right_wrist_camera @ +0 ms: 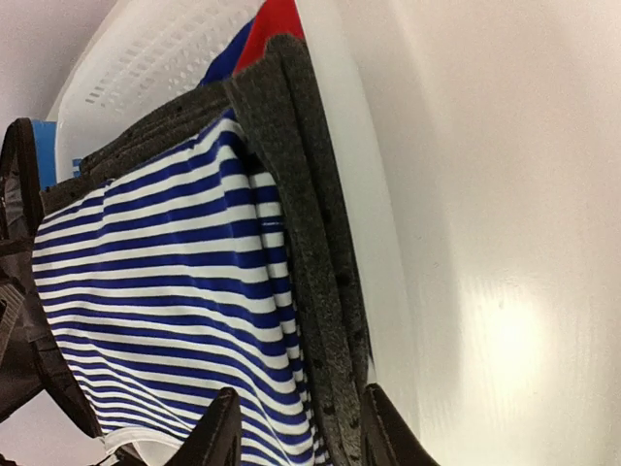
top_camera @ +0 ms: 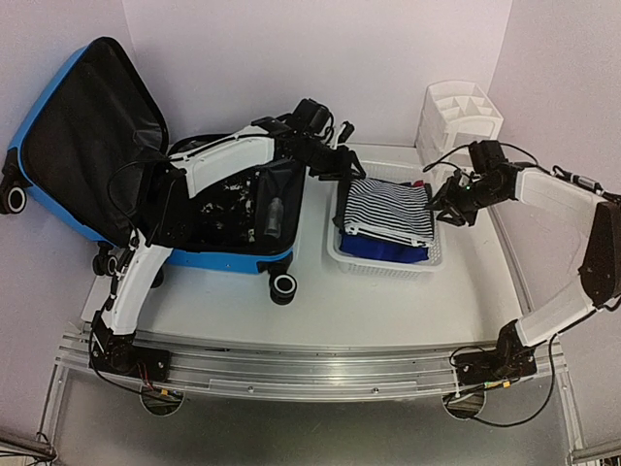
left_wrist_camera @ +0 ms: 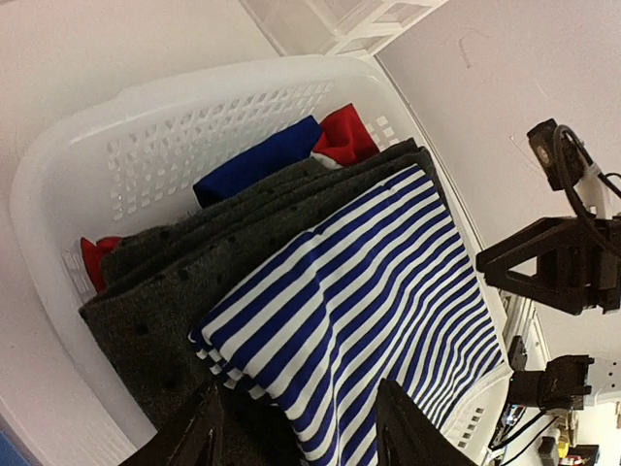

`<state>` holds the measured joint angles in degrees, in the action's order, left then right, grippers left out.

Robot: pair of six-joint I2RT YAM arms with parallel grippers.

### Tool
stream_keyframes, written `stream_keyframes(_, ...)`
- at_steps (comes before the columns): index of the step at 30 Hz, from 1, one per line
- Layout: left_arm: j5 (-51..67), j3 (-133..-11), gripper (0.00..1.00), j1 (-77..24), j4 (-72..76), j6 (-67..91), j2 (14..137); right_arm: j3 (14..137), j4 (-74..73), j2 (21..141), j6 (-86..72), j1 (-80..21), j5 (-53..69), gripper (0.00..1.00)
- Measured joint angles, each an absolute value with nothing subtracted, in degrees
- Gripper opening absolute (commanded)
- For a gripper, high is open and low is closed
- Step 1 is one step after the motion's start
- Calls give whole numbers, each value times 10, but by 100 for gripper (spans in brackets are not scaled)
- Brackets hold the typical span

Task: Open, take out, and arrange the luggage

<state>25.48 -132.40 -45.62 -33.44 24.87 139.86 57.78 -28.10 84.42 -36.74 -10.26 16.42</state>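
Note:
The blue luggage (top_camera: 228, 260) lies open at the left of the table, its black-lined lid (top_camera: 87, 126) standing up and small items in its base. A folded blue-and-white striped garment (top_camera: 388, 209) (left_wrist_camera: 378, 282) (right_wrist_camera: 155, 282) lies on a dark grey cloth (left_wrist_camera: 146, 311) (right_wrist_camera: 310, 194) in the white basket (top_camera: 383, 267). My left gripper (top_camera: 340, 163) (left_wrist_camera: 301, 437) hovers open over the garment's left end. My right gripper (top_camera: 448, 199) (right_wrist_camera: 296, 437) is open over the right end, straddling the edges of the striped and grey cloths. Neither holds anything.
Red cloth (left_wrist_camera: 344, 131) and blue cloth (left_wrist_camera: 252, 160) lie under the grey cloth in the basket (left_wrist_camera: 194, 146). A white compartmented organizer (top_camera: 456, 112) stands at the back right, behind the basket. The luggage wheels (top_camera: 282, 286) face the table's front.

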Motion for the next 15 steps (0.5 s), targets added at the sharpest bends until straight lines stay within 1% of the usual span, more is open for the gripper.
stream_keyframes(2, 252, -1335, 52, -455, -340, 238, 1397, 601, -312, 832, -359, -102, 142, 28)
stream_keyframes(4, 241, -1345, 50, -454, -353, 219, 1397, 636, -330, 827, -349, -102, 123, 25)
stream_keyframes(6, 222, -1360, 37, -454, -372, 189, 1396, 666, -338, 827, -344, -105, 106, 20)
stream_keyframes(8, 209, -1379, 31, -455, -389, 159, 1396, 687, -340, 827, -340, -115, 94, 14)
stream_keyframes(11, 208, -1406, 24, -458, -396, 120, 1394, 708, -339, 840, -339, -136, 88, 2)
stream_keyframes(12, 217, -1408, 22, -460, -392, 112, 1393, 712, -330, 852, -342, -142, 92, 0)
stream_keyframes(15, 258, -1398, 20, -469, -370, 99, 1389, 716, -299, 895, -355, -152, 103, 0)
